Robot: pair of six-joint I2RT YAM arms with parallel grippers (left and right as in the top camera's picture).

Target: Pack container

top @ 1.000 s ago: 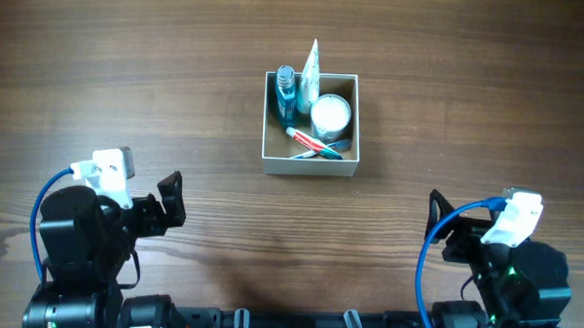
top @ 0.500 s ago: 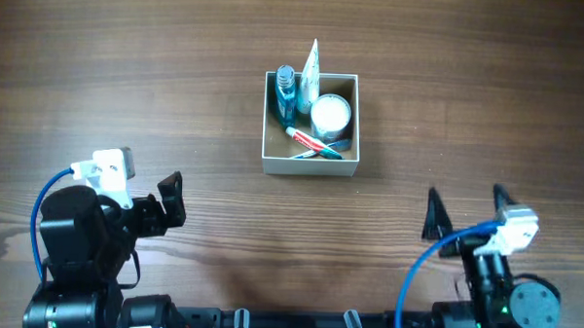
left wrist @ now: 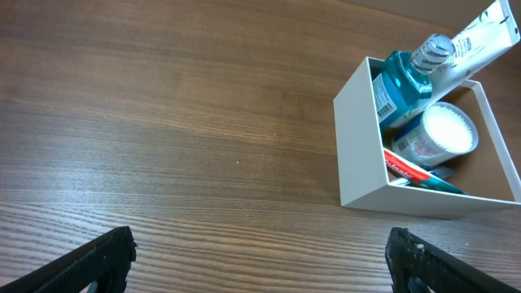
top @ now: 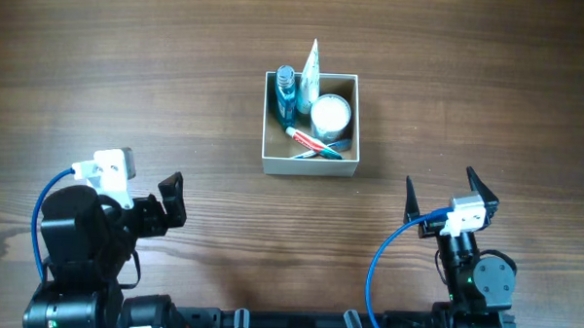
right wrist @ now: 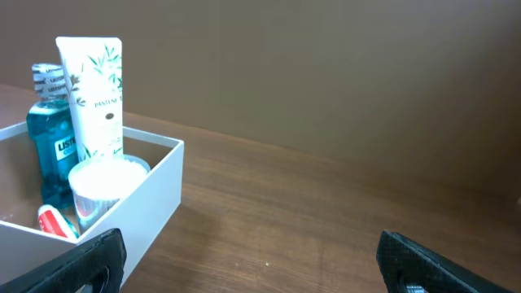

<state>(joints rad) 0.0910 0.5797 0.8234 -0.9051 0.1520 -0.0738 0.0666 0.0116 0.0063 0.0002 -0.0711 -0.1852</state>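
Wooden table (top: pixel 130 61), container (top: pixel 308 167) just off centre toward twelve o'clock, already holding mouthwash bottle (top: pixel 286 94), tube (top: pixel 311 67), jar (top: pixel 331 114) and toothpaste (top: pixel 308 137). I see nothing loose outside, so packing looks finished. Left gripper (left wrist: pixel 259 256) at seven, right gripper (top: pixel 439 184) at five, both spread wide, empty.

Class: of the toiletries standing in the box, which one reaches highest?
The white Pantene tube: its top rises above the blue mouthwash bottle beside it, and well above the round white jar.
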